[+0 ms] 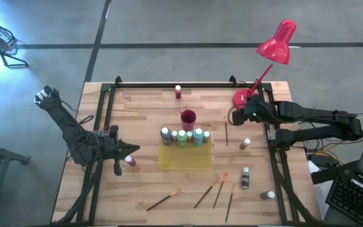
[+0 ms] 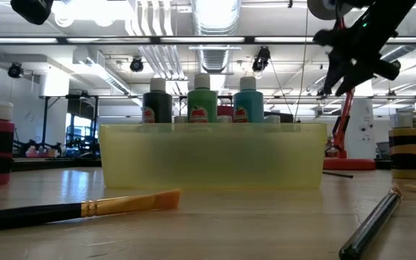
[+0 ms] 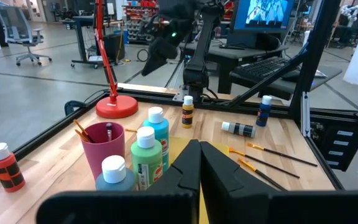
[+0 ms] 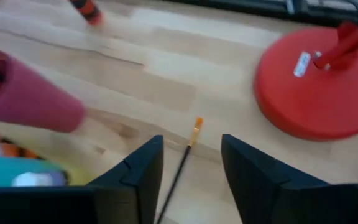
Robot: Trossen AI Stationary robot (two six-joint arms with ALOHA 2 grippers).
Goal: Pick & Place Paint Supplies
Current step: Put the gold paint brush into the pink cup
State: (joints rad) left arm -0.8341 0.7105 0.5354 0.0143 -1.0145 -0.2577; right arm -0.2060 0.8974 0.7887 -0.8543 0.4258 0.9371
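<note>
Brushes litter wooden table; right gripper parted, left gripper clenched empty.

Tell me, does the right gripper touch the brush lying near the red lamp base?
Apart. In the right wrist view the right gripper stands open above the brush, with bare wood visible between each finger and the thin handle; nothing is held.

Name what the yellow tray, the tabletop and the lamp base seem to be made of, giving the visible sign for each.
Yellow tray: probably translucent plastic with a frosted finish; the bottles show dimly through its wall.
Tabletop: wood, apparently butcher-block; light joined strips with visible grain.
Lamp base: smooth glossy red, either painted metal or plastic; the look leaves it open.
</note>
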